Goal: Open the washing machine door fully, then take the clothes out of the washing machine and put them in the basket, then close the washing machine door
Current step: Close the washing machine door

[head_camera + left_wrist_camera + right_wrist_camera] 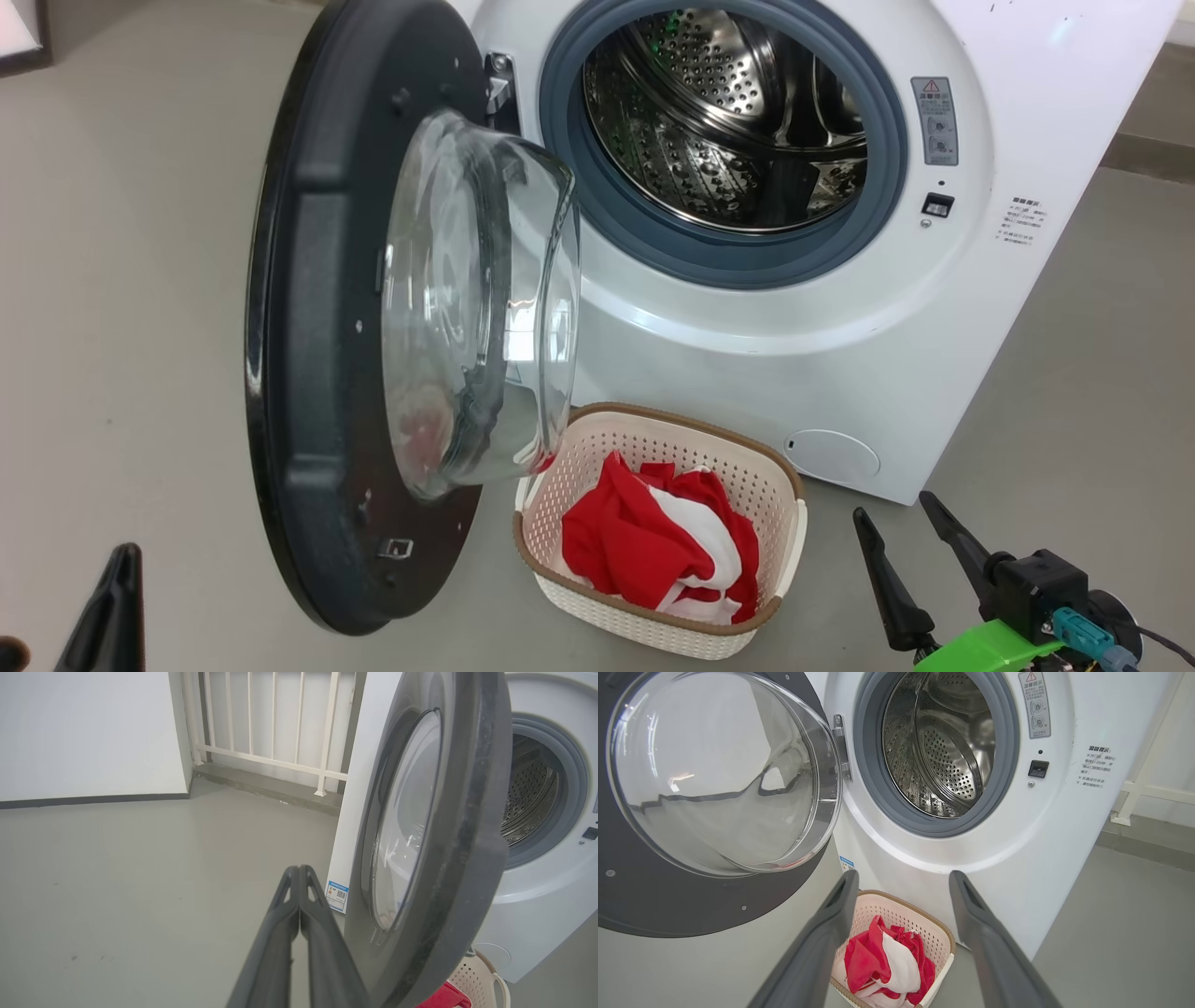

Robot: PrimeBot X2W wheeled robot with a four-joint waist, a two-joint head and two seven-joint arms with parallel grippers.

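Note:
The white washing machine (766, 317) stands with its steel drum (728, 112) bare. Its black-rimmed door (317, 373) with the glass bowl (476, 299) swings far out to the left. Red and white clothes (663, 546) lie in the cream basket (653, 439) on the floor under the opening. My left gripper (299, 870) is shut with nothing in it, on the outer side of the door (448, 858), apart from it. At lower right, my right gripper (896, 513) stands open and empty, above and to the right of the basket (896, 905).
Grey floor (121, 280) spreads to the left of the door. A white railing (275, 723) and a white wall (88, 732) stand behind the machine on the left. A step edge (1153, 835) lies right of the machine.

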